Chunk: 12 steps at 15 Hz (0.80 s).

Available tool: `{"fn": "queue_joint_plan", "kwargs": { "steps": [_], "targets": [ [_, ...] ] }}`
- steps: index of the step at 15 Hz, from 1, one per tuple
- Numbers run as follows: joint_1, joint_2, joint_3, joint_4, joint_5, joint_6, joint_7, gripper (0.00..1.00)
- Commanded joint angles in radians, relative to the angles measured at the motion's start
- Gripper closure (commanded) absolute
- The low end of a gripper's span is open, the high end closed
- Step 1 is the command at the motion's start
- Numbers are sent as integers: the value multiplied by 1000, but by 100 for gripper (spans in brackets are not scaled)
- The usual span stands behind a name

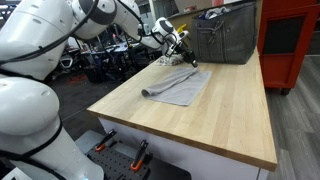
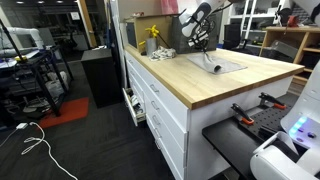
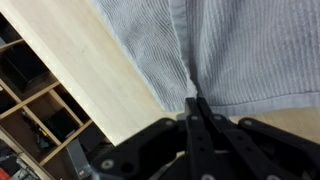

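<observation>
A grey-blue knitted cloth (image 1: 182, 86) lies on the light wooden tabletop (image 1: 235, 115), partly folded. My gripper (image 1: 191, 62) hangs over the cloth's far end, close to the grey bin. In the wrist view the fingertips of the gripper (image 3: 193, 102) are pressed together on a ridge of the cloth (image 3: 245, 45), and the fabric puckers into a crease that runs up from them. In an exterior view a thin peak of cloth (image 2: 225, 66) rises to the gripper (image 2: 203, 47). The jaws are shut on that pinch of fabric.
A grey bin (image 1: 226, 35) stands at the back of the table just behind the gripper, with a red cabinet (image 1: 291, 40) beside it. A yellow object (image 2: 152, 37) sits at the table's far corner. The table edge and shelves (image 3: 40, 105) below show in the wrist view.
</observation>
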Motion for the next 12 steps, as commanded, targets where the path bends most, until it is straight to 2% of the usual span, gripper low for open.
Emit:
{"fn": "queue_joint_plan", "kwargs": {
  "steps": [1,7,12],
  "targets": [
    [-17,60,-18,87,-12,-40,50,99],
    [-31,88,-20,132,-2,-68,84,99],
    [-35,54,6,115,17,-77,56,99]
  ]
}}
